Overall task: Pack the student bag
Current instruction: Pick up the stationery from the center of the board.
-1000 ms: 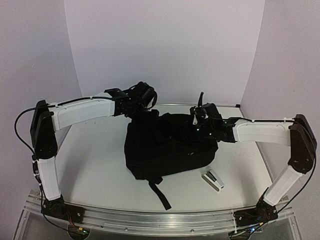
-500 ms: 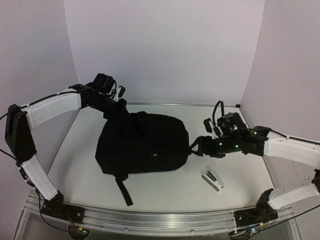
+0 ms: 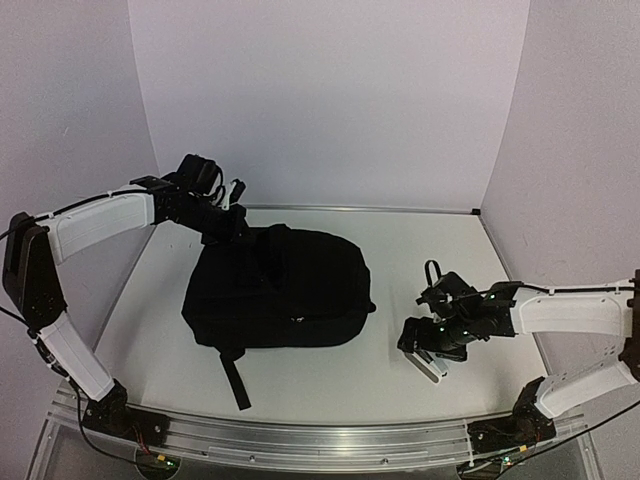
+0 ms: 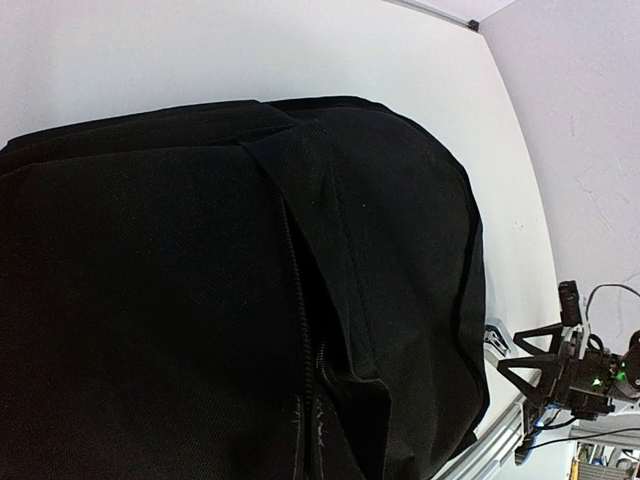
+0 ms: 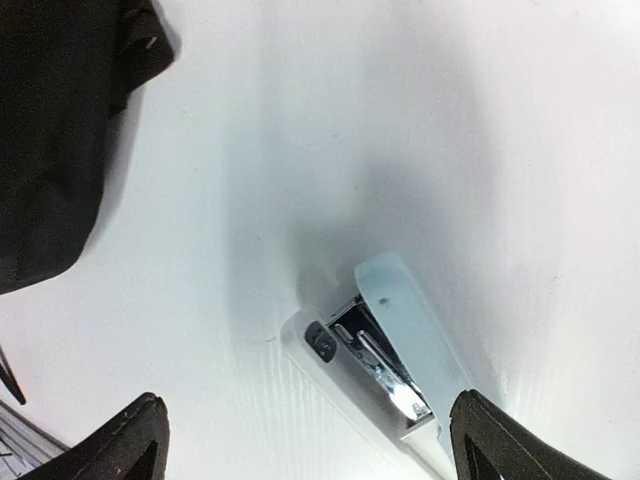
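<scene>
I see my left arm reaching forward from a raised elbow with the left gripper closed tight at its far end, while my right arm lies low and stretched inward, the right gripper tipped downward with its fingers spread wide apart.

Each arm is built from long white shells joined by black parts. On the left arm a thin black cable runs above the white shell, and a big black elbow block connects its two white pieces. The right arm has the same smooth white cover. Both end in low black bases with small wires. The left hand is mostly black, with short cables on its top. The right hand is black too. Small green lights shine on its wrist, a black cable loop comes out of it, and its fingertips are dark and rounded.
</scene>
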Robot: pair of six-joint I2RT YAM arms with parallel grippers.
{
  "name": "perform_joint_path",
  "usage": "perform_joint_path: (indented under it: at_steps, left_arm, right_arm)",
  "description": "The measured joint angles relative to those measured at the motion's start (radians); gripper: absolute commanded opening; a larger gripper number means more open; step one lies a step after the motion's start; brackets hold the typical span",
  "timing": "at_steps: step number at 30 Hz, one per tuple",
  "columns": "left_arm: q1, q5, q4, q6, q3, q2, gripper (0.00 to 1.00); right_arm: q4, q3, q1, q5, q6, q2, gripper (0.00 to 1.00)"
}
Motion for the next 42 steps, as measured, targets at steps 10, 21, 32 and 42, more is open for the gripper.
perform_joint_path:
  at_steps: [10,21,32,42]
  left_arm:
    - [0.008,0.005,0.016,0.002,-0.046,-0.045,0.00]
    - [0.013,0.018,0.025,0.002,-0.049,-0.046,0.00]
    - [0.016,0.030,0.025,0.002,-0.049,-0.046,0.00]
    - [0.022,0.094,0.026,0.006,-0.050,-0.046,0.00]
  right_arm:
    - [0.009,-0.021,0.000,0.022,-0.005,0.091,0.92]
    - [0.031,0.016,0.134,0.006,0.003,0.176,0.82]
    - [-0.015,0.018,0.143,0.064,0.072,0.179,0.46]
    - [-0.120,0.058,0.147,0.111,0.075,0.078,0.36]
